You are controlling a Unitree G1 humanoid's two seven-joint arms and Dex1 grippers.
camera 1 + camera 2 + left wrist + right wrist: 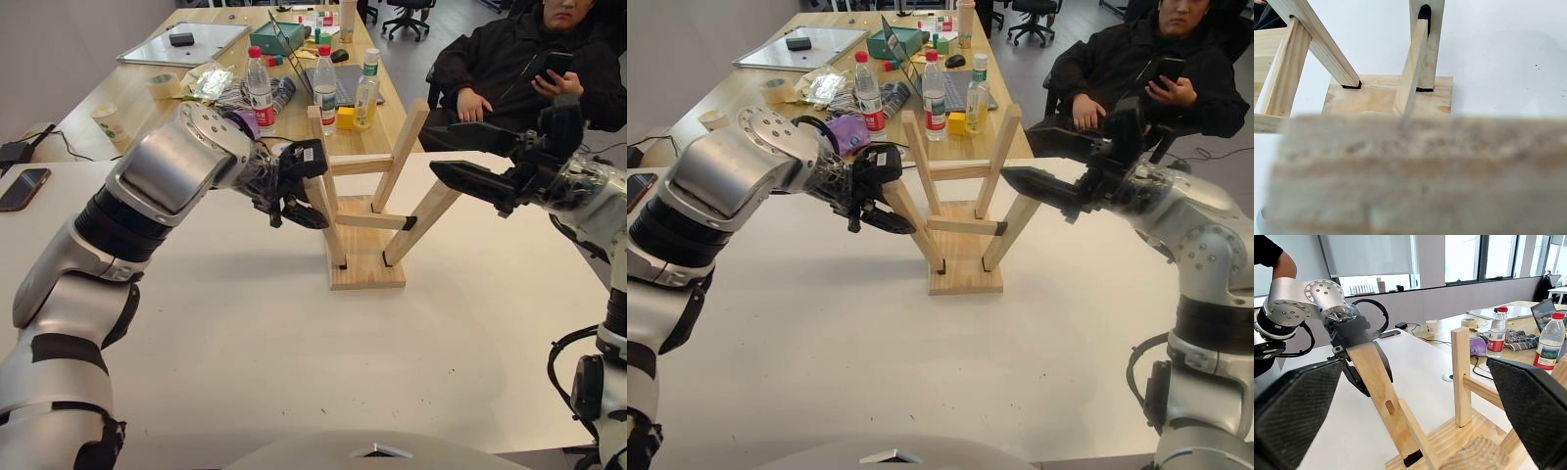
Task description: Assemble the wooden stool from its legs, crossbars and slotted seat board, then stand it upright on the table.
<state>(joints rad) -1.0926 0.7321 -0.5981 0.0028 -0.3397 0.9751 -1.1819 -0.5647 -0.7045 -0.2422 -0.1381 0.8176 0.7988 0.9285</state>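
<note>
Stool (367, 269), inverted on counter (245, 343); legs and crossbars slotted. We find left fingers (294, 211) clamped on one leg (331, 230), right fingers (470, 182) apart, second leg (421, 220) below. Step, we judge: uprighting; next calls for right closing, then turning over.

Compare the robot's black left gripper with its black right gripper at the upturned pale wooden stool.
The left gripper is shut on the stool's near left leg; the right gripper is open, pads wide apart, holding nothing. The left gripper slants down toward the table; the right gripper points roughly level at the stool. Both are black, by near legs' upper ends.
</note>
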